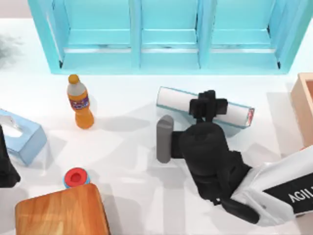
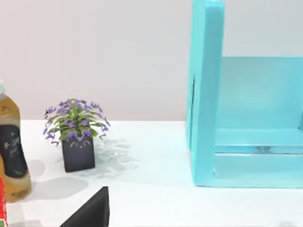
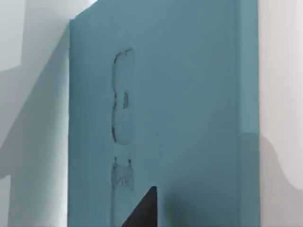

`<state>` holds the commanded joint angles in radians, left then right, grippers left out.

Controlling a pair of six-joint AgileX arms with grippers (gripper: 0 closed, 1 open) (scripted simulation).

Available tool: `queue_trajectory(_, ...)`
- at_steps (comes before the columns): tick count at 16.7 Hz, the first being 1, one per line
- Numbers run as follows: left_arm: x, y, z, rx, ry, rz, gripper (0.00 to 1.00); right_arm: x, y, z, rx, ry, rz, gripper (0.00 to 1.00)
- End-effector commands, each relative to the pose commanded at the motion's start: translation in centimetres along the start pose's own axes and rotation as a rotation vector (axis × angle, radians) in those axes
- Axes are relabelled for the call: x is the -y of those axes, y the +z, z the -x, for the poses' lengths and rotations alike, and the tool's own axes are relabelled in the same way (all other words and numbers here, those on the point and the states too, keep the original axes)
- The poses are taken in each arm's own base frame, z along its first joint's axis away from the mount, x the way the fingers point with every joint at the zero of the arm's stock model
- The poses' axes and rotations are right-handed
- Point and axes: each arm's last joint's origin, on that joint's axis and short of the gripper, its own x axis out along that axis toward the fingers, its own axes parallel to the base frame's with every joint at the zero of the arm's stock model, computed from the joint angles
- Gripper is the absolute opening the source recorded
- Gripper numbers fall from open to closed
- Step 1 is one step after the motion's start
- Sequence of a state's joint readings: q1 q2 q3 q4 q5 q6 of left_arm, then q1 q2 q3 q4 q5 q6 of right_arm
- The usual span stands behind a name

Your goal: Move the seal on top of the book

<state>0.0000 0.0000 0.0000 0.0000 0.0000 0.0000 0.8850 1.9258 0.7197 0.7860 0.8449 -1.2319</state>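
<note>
The book [image 1: 171, 100] lies at the table's middle right, showing white page edges and a teal cover. My right gripper [image 1: 209, 108] hovers directly over it, black and pointing down. The right wrist view looks straight onto the teal cover [image 3: 189, 118], with a black corner poking in at the picture's edge. The seal is hidden; I cannot tell whether it is under or inside the gripper. My left arm [image 1: 6, 169] stays parked at the table's left edge.
The grey upright part is the right arm's own wrist camera. An orange drink bottle [image 1: 80, 103], pale blue tissue box [image 1: 22, 137], red-topped blue round item [image 1: 76, 177] and wooden block [image 1: 61, 213] sit left. A teal cabinet [image 1: 166, 54] spans the back; a potted plant [image 2: 75, 137] stands nearby.
</note>
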Motion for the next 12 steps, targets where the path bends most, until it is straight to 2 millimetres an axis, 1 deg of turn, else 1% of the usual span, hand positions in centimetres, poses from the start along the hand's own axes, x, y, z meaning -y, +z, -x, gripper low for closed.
queue_trajectory(2, 0.0, 0.0, 0.0, 0.0, 0.0, 0.0, 1.0, 0.0, 0.0, 0.0, 0.0, 0.0, 0.0, 0.98)
queue_trajectory(3, 0.0, 0.0, 0.0, 0.0, 0.0, 0.0, 1.0, 0.0, 0.0, 0.0, 0.0, 0.0, 0.0, 1.0)
queue_trajectory(12, 0.0, 0.0, 0.0, 0.0, 0.0, 0.0, 1.0, -0.12, 0.0, 0.08, 0.0, 0.003, 0.002, 1.0)
